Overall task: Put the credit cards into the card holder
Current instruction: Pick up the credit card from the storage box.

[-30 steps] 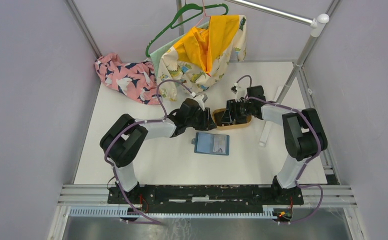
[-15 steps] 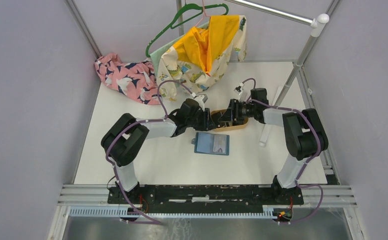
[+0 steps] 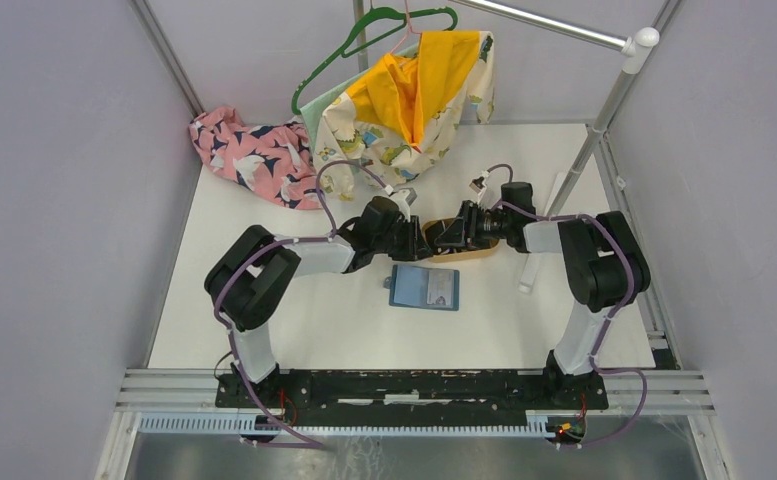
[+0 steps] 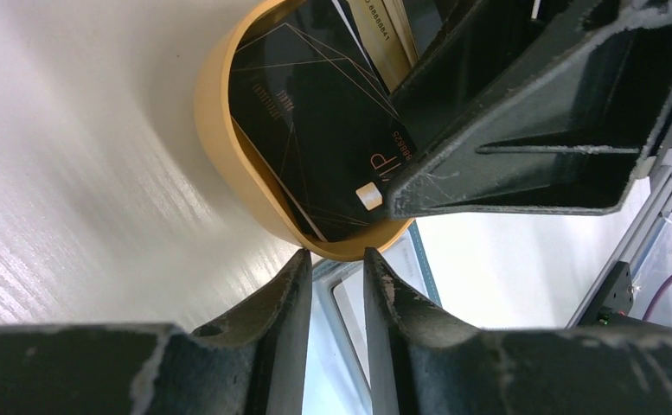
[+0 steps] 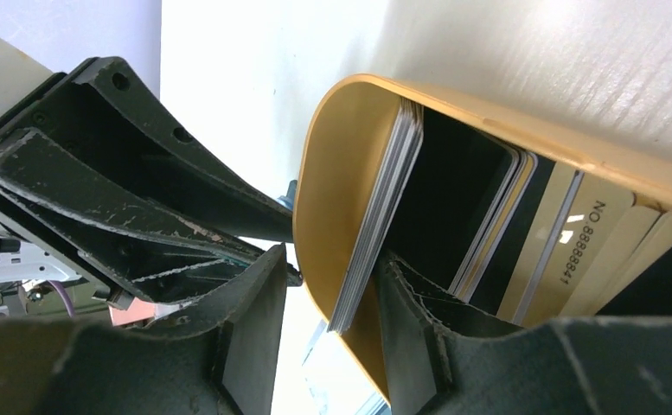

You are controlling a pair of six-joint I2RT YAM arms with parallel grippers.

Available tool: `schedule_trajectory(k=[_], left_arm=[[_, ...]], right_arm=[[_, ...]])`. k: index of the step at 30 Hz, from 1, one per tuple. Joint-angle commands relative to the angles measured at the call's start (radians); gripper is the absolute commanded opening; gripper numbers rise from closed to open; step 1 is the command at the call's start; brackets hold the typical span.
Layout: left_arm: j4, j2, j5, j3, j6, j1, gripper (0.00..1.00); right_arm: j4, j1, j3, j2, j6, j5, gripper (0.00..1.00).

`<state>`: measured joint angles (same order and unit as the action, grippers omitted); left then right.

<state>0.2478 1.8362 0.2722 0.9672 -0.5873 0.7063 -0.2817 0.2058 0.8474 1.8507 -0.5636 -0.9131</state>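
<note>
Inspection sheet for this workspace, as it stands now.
Surface: white table.
Job's things: credit cards stacked in an oval wooden tray; teal card holder lies open on the table, nearer the arm bases.
Clutter: pink patterned cloth; yellow-and-cream garment hanging at the back.
Grippers: left pincer narrowly open, empty, beside the tray; right pincer open, straddling tray wall and card stack.
Cables: purple cables run along both arms.
Surroundings: grey walls, metal frame.

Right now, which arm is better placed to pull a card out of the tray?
Right. The right hand straddles the tray wall and the cards leaning on it; the left hand sits outside the tray, holding nothing.
</note>
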Motion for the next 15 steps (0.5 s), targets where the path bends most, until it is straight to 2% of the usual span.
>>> schedule_trajectory(k=[1,9,15], left_arm=[[0.082,0.006,0.033,0.042,-0.04,-0.001,0.34],[0.094,0.008,0.049,0.043,-0.043,-0.004,0.34],[0.086,-0.015,0.045,0.032,-0.039,-0.008,0.35]], right_arm=[[-0.08,0.007,-0.004,0.021,-0.035,-0.019,0.47],[0.035,0.013,0.067,0.06,0.033,0.066,0.52],[0.052,0.011,0.099,0.087,0.028,0.025,0.5]])
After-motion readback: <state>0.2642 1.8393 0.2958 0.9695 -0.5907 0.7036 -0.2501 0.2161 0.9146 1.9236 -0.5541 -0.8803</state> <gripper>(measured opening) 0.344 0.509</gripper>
